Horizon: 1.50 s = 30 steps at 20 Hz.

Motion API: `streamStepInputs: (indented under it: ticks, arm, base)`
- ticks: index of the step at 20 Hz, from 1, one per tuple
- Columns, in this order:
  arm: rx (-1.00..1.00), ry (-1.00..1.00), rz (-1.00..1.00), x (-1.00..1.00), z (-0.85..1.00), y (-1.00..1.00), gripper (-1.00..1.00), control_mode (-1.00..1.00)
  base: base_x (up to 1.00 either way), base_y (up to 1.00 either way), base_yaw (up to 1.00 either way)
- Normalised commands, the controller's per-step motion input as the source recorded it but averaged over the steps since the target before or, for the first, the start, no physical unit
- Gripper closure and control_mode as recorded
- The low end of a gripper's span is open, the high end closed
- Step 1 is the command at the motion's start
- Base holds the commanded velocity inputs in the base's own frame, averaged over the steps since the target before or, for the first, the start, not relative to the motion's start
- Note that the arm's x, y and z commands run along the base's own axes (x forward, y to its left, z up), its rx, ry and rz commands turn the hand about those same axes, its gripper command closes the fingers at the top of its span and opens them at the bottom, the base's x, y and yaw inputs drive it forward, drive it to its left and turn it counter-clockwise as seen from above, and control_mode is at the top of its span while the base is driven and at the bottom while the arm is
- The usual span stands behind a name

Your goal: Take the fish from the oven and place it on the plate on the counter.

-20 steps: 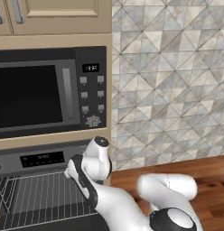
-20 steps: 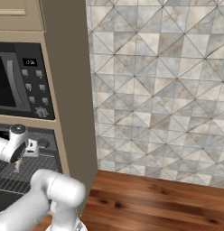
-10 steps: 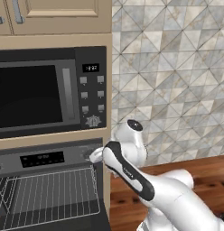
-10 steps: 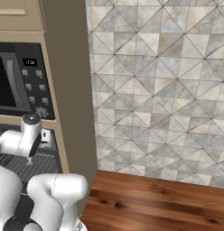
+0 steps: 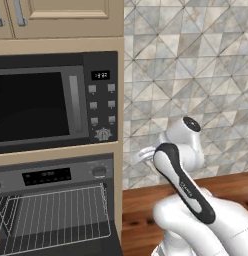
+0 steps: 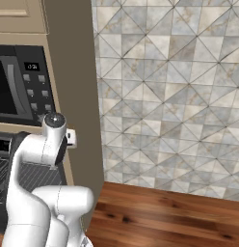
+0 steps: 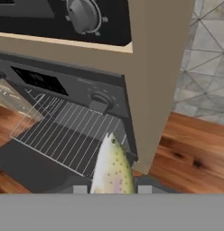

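Observation:
In the hand view my gripper (image 7: 112, 189) is shut on the fish (image 7: 113, 168), a slim speckled silvery-beige body that points up from between the finger tips. The fish hangs in the air in front of the oven (image 7: 64, 85), above the right end of its pulled-out wire rack (image 7: 64, 135). In the left base view the oven (image 5: 56, 177) stands open at the lower left. My wrist (image 5: 182, 137) is to its right, over the counter (image 5: 143, 205). The plate is out of view.
A black microwave-like unit (image 5: 46, 102) with a button panel sits above the oven. The beige cabinet side (image 6: 73, 96) stands between the oven and the tiled wall (image 6: 179, 96). Wood-grain counter (image 6: 169, 214) stretches off to the right.
My arm has swung right, from in front of the oven rack to past the cabinet's edge over the counter. The gripper has stayed shut.

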Motion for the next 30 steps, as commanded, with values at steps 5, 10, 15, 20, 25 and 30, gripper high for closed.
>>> streamStepInputs:
  ticks: [5,10,15,20,25,30]
  arm:
    - [-0.19,0.00,-0.01,0.22,0.72,-0.56,1.00,-1.00]
    - [-0.22,0.03,-0.06,0.10,0.54,-0.09,1.00,-1.00]
    - [-0.13,0.06,-0.15,0.00,0.28,-0.01,1.00,-1.00]
    - [0.00,0.00,-0.11,0.00,-0.05,-0.10,1.00,-1.00]
    - [0.00,0.00,0.00,0.00,0.00,0.00,1.00,-1.00]
    - [0.00,0.00,0.00,-0.02,0.00,0.00,1.00,-1.00]
  base:
    - [0.00,0.00,0.00]
    - [0.00,0.00,0.00]
    - [0.00,0.00,0.00]
    - [0.00,0.00,0.00]
    - [0.00,0.00,0.00]
    - [0.00,0.00,0.00]
